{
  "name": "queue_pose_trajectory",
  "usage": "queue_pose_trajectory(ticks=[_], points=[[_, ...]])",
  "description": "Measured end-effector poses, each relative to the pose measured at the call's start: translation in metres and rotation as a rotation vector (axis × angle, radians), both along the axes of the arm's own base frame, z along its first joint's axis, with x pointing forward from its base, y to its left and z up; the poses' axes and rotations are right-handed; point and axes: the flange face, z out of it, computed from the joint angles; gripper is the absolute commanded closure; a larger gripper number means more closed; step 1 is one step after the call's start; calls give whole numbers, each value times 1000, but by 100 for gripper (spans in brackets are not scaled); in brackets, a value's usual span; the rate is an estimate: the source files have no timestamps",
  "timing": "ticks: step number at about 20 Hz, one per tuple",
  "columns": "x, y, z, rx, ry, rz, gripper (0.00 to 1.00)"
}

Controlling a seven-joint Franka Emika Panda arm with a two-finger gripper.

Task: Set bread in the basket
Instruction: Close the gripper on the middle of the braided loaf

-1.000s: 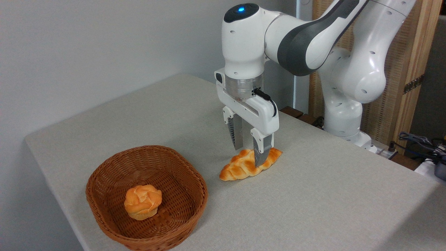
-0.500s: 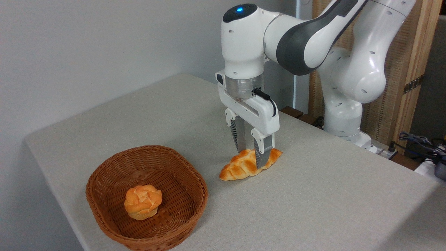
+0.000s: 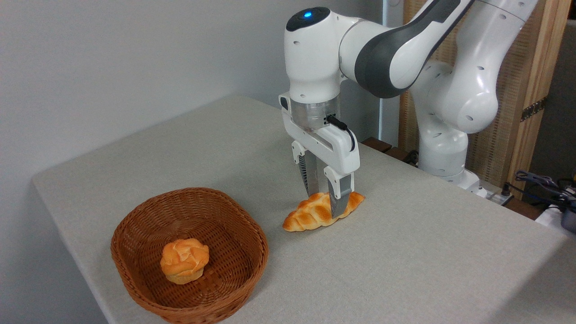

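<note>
A single fixed camera looks down at an angle from above the front of a grey table (image 3: pixel 405 279), fairly near. It faces toward the far edge, where a pale wall meets the table on the left and a slatted wooden panel stands at the right. The table's left corner and left edge fall inside the view; its right side runs out of frame. The robot arm (image 3: pixel 387 49) enters from the upper right, its top cut off.

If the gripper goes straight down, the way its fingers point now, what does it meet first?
The gripper already has its fingers around the braided loaf, so straight down their tips would meet the table on either side of it. Whether the loaf still touches the table is unclear.
</note>
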Motion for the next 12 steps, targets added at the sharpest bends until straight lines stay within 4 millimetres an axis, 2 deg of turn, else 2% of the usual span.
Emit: queue_pose_trajectory(ticks=[4,9,12], points=[[-1,-1,-2,0,3,-4,37],[-1,-1,-2,0,3,-4,49],[-1,-1,-2,0,3,-4,53]])
